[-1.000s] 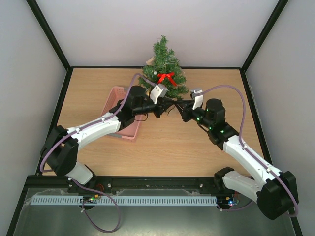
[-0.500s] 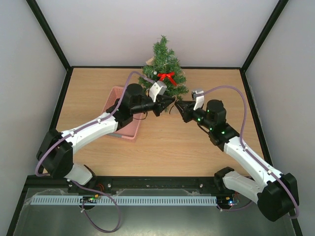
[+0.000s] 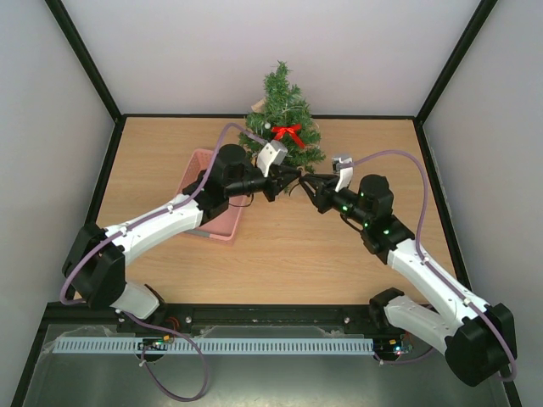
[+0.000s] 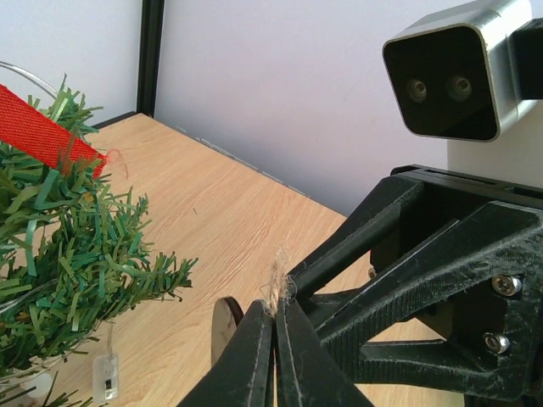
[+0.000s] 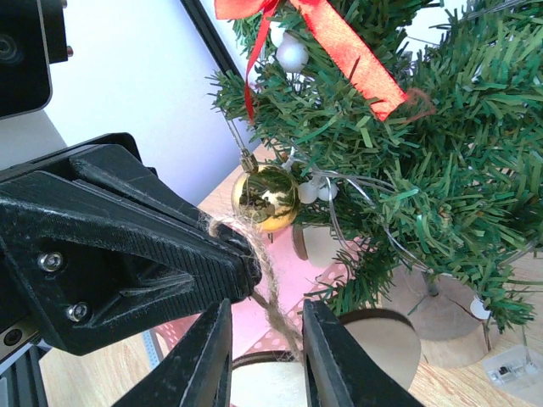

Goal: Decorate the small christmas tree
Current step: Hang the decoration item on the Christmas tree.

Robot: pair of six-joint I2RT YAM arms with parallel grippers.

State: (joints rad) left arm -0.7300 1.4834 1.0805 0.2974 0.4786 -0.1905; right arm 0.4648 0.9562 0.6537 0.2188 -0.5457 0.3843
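The small christmas tree (image 3: 285, 114) stands at the table's back centre, carrying a red bow (image 5: 339, 42) and a gold bauble (image 5: 265, 197). Just in front of it my left gripper (image 3: 288, 176) (image 4: 276, 305) is shut on a twine loop (image 4: 277, 284). A wooden disc ornament (image 4: 224, 320) hangs from that loop. My right gripper (image 3: 307, 181) (image 5: 267, 309) faces the left one tip to tip. It is open, and the twine (image 5: 270, 275) runs down between its fingers (image 5: 208, 356) to the disc (image 5: 263, 386).
A pink basket (image 3: 202, 170) lies left of the tree, under the left arm. The tree's wooden base (image 5: 441, 326) and a small light-string box (image 5: 509, 365) sit on the table to the right. Black frame posts and white walls enclose the table.
The left gripper stayed in about the same place, holding the twine. The right gripper's fingers spread apart off the twine and it drew back slightly to the right.
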